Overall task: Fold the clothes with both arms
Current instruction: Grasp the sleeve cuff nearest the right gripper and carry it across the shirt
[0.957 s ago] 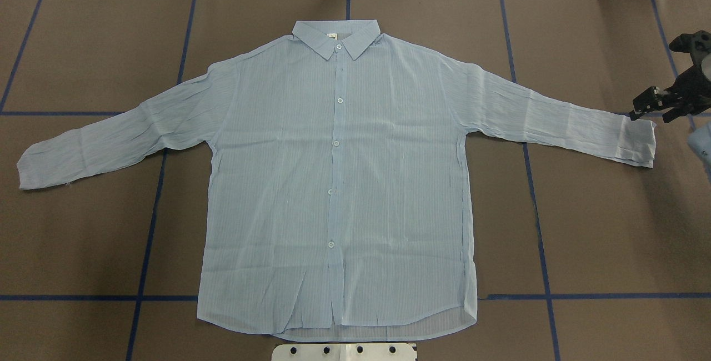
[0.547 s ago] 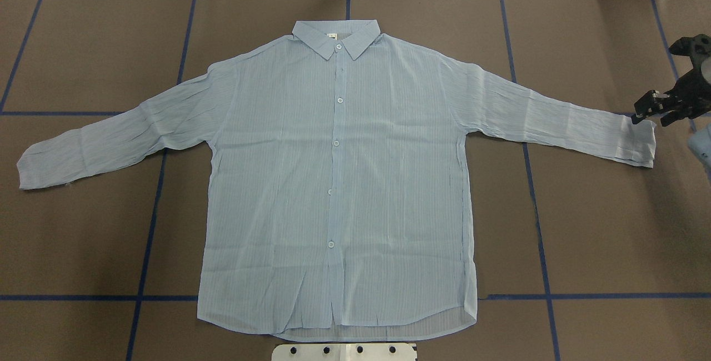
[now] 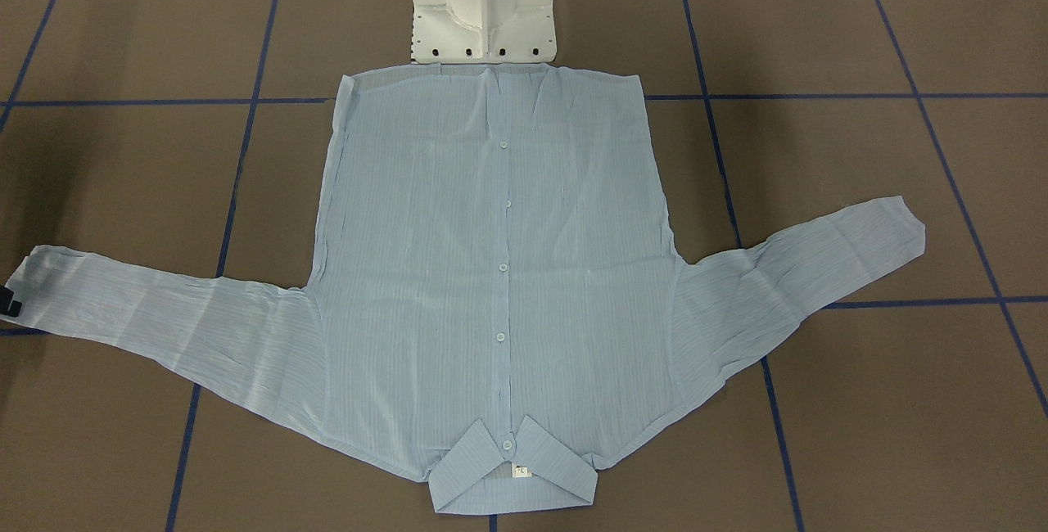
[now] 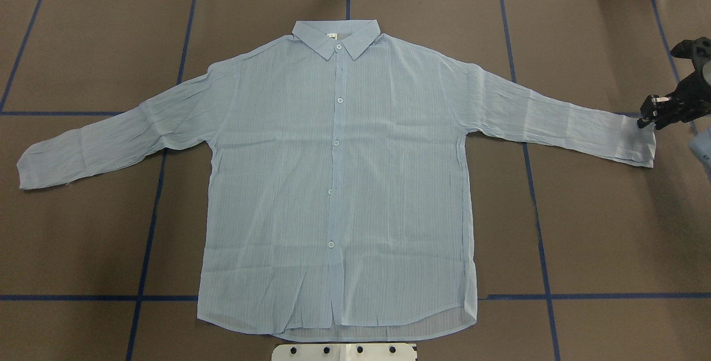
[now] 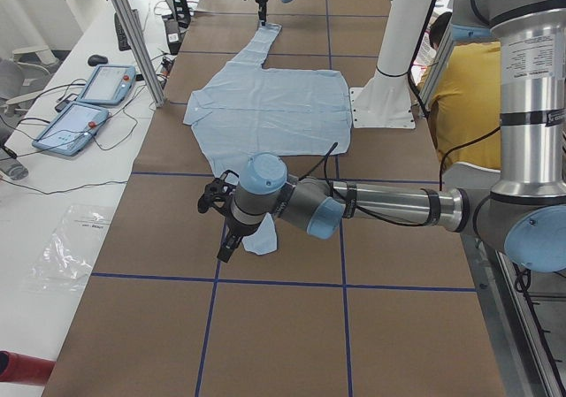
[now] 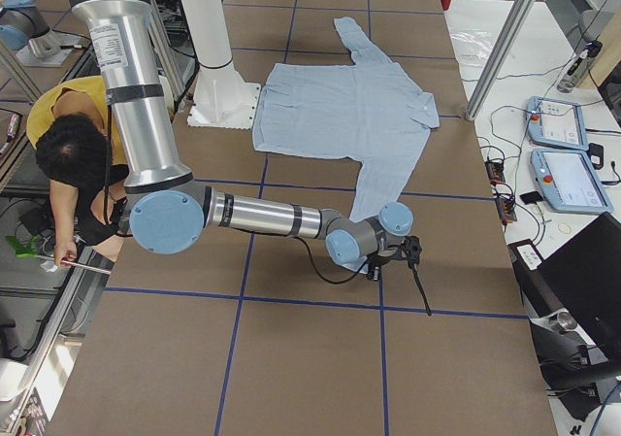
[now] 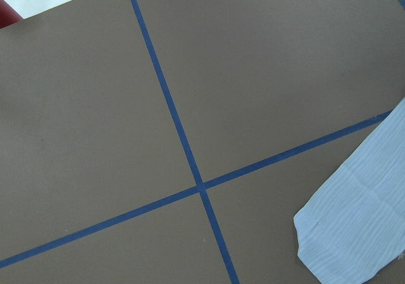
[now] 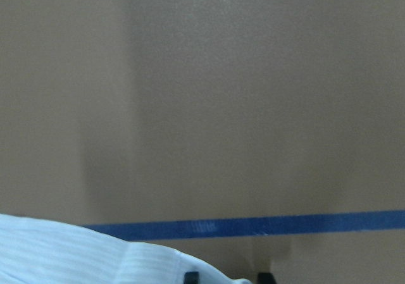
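The thin light-blue, finely striped long-sleeved button-up shirt (image 4: 339,183) lies flat and buttoned in the centre of the overhead frame. Its collar is toward the top edge and its sleeves are spread left and right. At that frame's right edge the black two-finger right end effector (image 4: 658,114) sits at the cuff's upper corner; whether it grips the fabric cannot be told. In the left-side view, lower centre, the left end effector (image 5: 226,242) hangs by the other cuff, its grip likewise unclear. The brown tabletop (image 4: 600,227) is crossed by blue tape lines.
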